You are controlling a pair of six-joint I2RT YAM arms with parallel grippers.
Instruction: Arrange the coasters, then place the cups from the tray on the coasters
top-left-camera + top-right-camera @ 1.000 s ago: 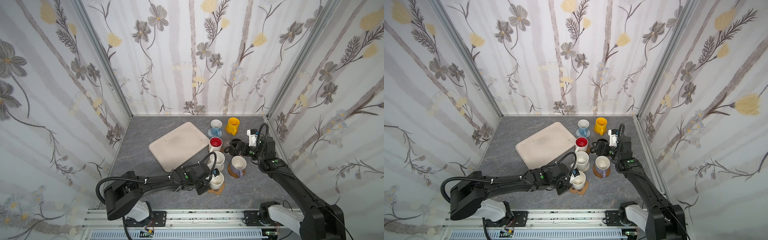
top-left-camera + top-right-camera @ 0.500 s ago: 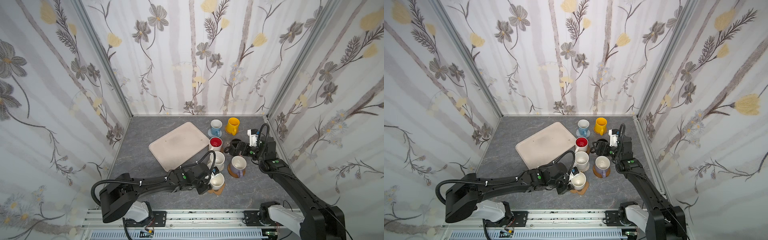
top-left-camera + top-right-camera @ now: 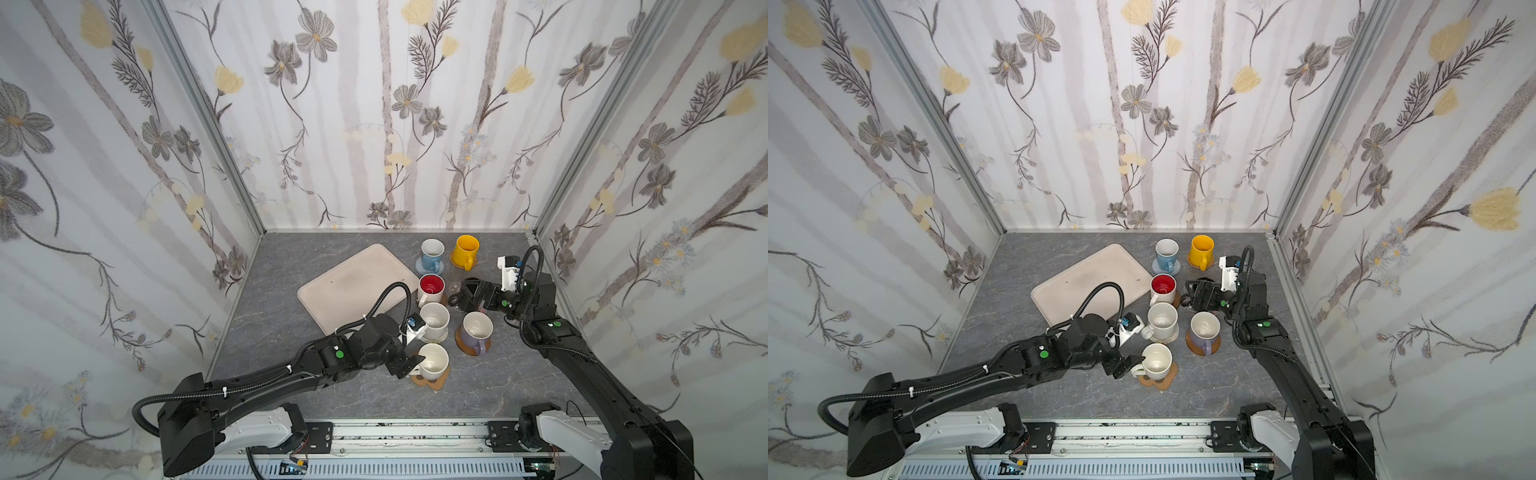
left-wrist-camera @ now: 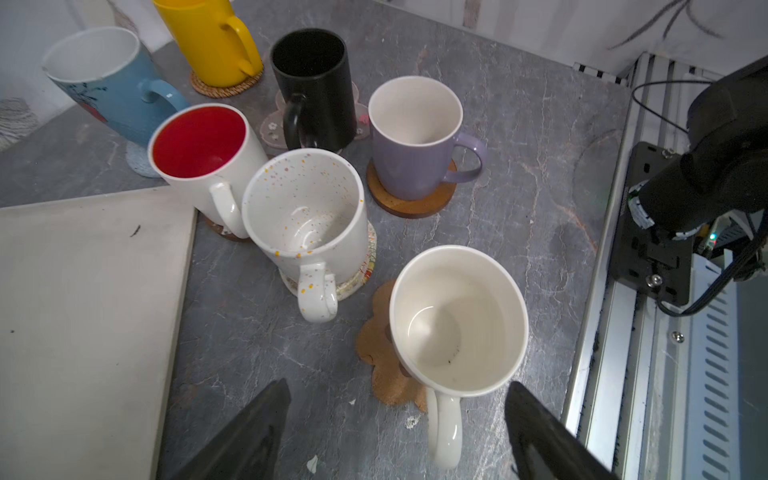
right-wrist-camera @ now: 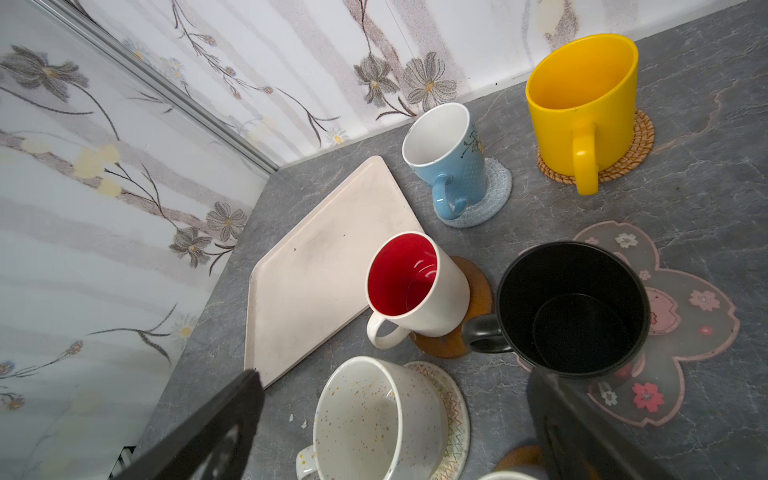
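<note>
Top views, entries running rightward from the tray.

- Tray: beige, low-rimmed, holds no cups.
- Left gripper: off the tray's near corner. Its jaws are apart and straddle the cream mug's handle without touching it, as the left wrist view shows.
- Cream mug: past the tray's near corner, upright on the paw-print coaster, seated off-centre.
- Speckled mug: just beside the tray's near right edge, on the whitish coaster.
- Red-lined mug: just beside the tray's right corner.
- Light blue mug and yellow mug: right of the tray's far corner, each on a coaster.
- Lavender mug: further right of the tray than the speckled mug, on an amber disc.
- Black mug: further right than the red-lined mug, on the pink-flower coaster.
- Right gripper: above the black mug, jaws wide, clamping nothing.

Handling, judged: glazed ceramic, so rigid, weighty, slick, and liable to chip on knocks. The mugs stand close together, so the handle loop or the rim wall is the best hold.
</note>
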